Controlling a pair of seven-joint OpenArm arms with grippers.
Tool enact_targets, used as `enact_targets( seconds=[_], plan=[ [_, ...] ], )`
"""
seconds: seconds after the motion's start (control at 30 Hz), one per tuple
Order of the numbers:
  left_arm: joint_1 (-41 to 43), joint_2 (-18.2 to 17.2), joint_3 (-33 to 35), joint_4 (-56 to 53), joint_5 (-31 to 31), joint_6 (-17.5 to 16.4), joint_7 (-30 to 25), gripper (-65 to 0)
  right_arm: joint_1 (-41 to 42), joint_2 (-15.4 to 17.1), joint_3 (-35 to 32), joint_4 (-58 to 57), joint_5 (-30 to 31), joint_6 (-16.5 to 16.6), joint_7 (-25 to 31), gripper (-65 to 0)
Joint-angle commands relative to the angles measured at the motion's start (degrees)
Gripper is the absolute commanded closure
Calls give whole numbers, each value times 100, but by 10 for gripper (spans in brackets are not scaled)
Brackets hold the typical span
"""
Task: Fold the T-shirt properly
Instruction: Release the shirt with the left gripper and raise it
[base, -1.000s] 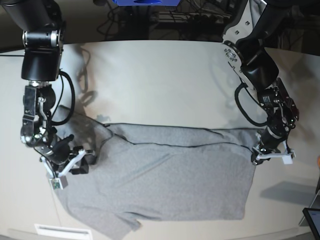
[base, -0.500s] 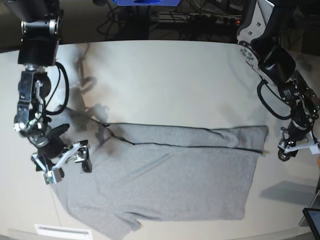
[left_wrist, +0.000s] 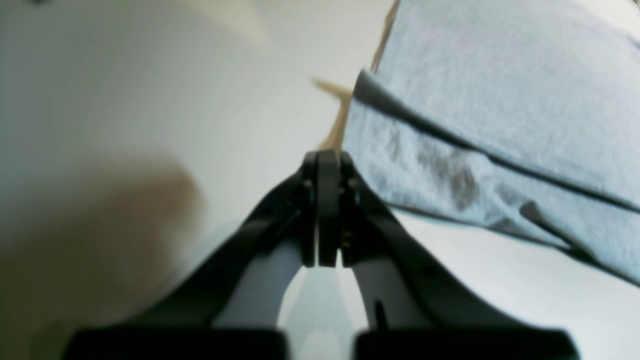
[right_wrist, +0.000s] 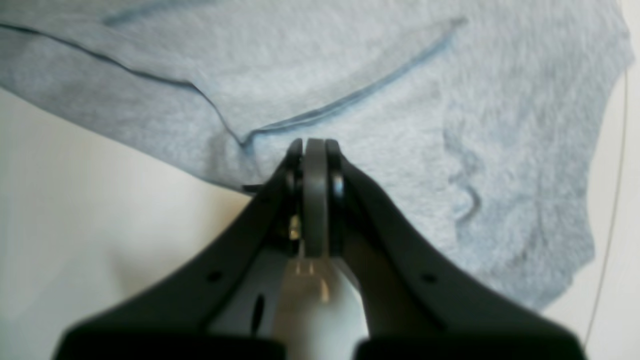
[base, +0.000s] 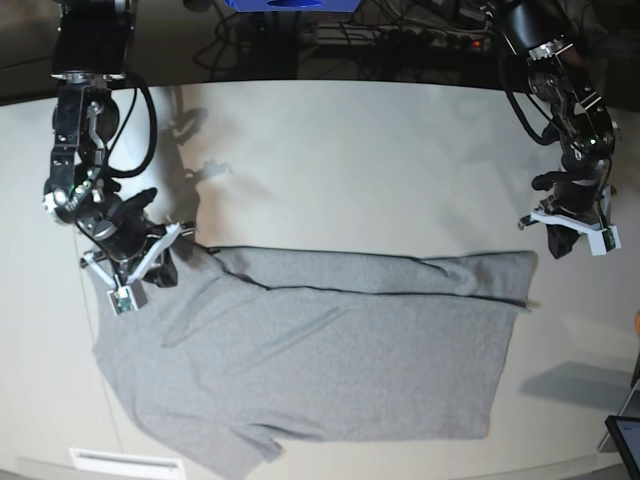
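T-shirt (base: 320, 350) lay flat on table (base: 350, 160), partly folded. Right gripper (base: 135, 270) clenched empty, arm angled down above the sleeve end. Left gripper (base: 575, 228) clenched empty, wrist pointing down, off the hem end.

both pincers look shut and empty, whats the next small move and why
Probably open both and reach down for the far folded edge. The left pincer hangs shut beside the T-shirt, the right pincer shut above it, neither holding cloth, and the shirt is only half folded.

Overhead base; two close wrist views
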Motion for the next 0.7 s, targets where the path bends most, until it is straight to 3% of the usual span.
enact_targets(
  seconds=[0.0, 0.2, 0.37, 0.67],
  plan=[
    [59, -94, -38, 28, -68, 10, -282, 0, 87, -60, 17, 93, 70, 11, 111, -4],
    [385, -120, -38, -25, -68, 10, -686, 0, 87, -165, -220, -47, 61, 2, 102, -4],
    [481, -138, -47, -33, -68, 10, -686, 0, 237, -236, -703, -557, 61, -6, 155, -4],
    [552, -147, -56, -25, -68, 10, -695, 0, 456, -411, -739, -1234, 61, -6, 427, -4]
  ],
)
